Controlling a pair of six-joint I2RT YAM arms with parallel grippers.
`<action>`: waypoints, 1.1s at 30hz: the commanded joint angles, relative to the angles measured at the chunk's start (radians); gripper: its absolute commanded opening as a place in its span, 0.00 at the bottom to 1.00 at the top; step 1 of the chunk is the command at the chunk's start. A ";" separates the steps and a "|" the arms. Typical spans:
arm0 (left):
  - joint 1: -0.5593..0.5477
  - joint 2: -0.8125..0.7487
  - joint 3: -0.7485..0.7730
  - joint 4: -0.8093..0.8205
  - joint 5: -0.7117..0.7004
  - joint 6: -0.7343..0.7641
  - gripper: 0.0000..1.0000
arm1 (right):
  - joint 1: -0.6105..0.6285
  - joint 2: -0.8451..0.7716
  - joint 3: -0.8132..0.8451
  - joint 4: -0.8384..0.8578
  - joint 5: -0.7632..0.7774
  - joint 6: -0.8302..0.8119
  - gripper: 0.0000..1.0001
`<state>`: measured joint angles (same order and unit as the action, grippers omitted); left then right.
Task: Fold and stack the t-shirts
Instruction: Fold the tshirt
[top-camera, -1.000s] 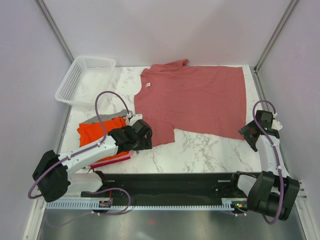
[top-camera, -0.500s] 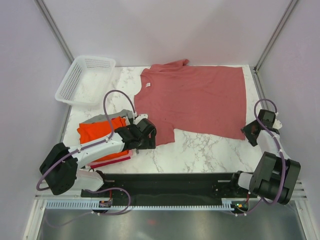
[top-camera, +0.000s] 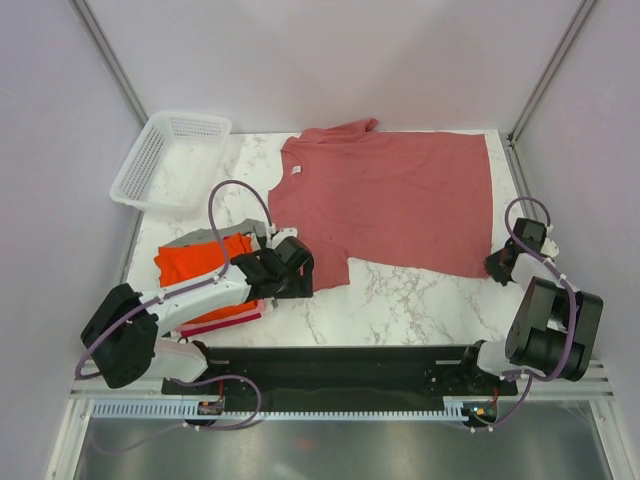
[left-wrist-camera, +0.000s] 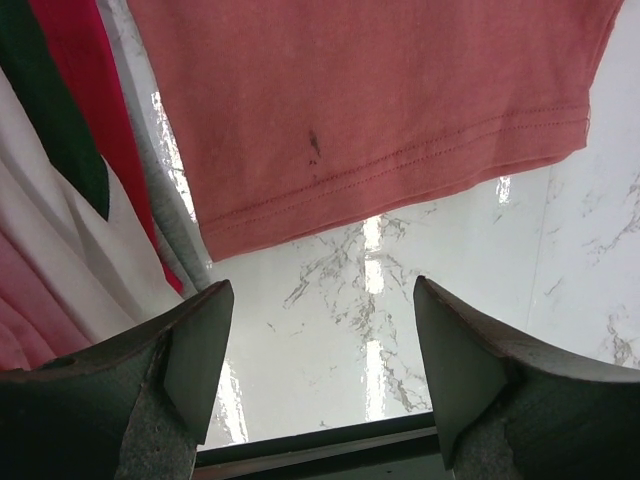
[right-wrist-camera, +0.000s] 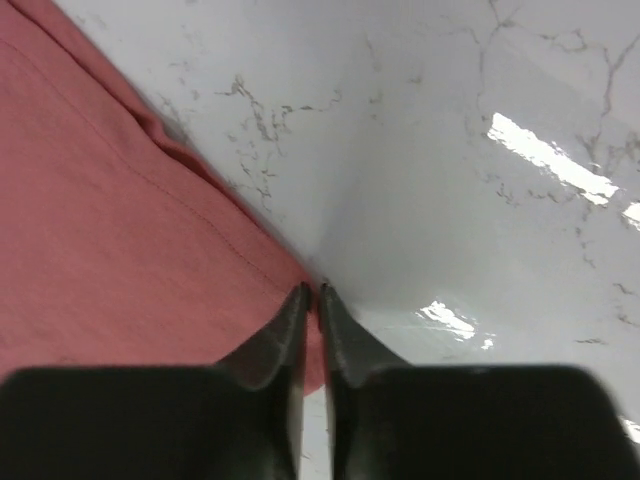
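Note:
A dusty pinkish-red t-shirt (top-camera: 390, 200) lies spread flat across the back of the marble table. My right gripper (top-camera: 497, 264) is at its near right corner, shut on the hem (right-wrist-camera: 312, 290), with pink cloth (right-wrist-camera: 120, 220) pinched between the tips. A stack of folded t-shirts (top-camera: 195, 265) sits at the left, orange-red on top, with grey (left-wrist-camera: 175, 200) and pink and white (left-wrist-camera: 60, 250) layers at its edges. My left gripper (top-camera: 296, 272) hovers open between that stack and the spread shirt's near left hem (left-wrist-camera: 380, 180), with only bare marble between its fingers (left-wrist-camera: 322, 290).
A white plastic mesh basket (top-camera: 170, 155) stands at the back left corner. Bare marble (top-camera: 410, 300) runs along the near side in front of the shirt. A black base rail (top-camera: 330, 365) borders the table's near edge, and walls close in both sides.
My right gripper has closed its jaws on the shirt's near right corner and drawn in slightly. The left arm shifted a little to the right, its jaws still open.

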<state>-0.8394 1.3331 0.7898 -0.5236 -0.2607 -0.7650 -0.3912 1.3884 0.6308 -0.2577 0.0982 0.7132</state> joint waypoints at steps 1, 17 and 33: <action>-0.003 0.034 0.011 0.024 -0.014 0.020 0.80 | -0.005 0.029 0.014 0.026 -0.015 0.015 0.11; -0.004 0.040 0.028 -0.016 -0.014 0.006 0.79 | -0.005 -0.137 -0.014 -0.071 0.060 -0.031 0.65; -0.003 0.040 0.026 -0.035 -0.057 0.030 0.80 | 0.014 -0.031 -0.039 -0.034 0.002 0.011 0.52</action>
<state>-0.8394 1.3827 0.7898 -0.5514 -0.2810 -0.7643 -0.3832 1.3285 0.6052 -0.3180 0.1112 0.7044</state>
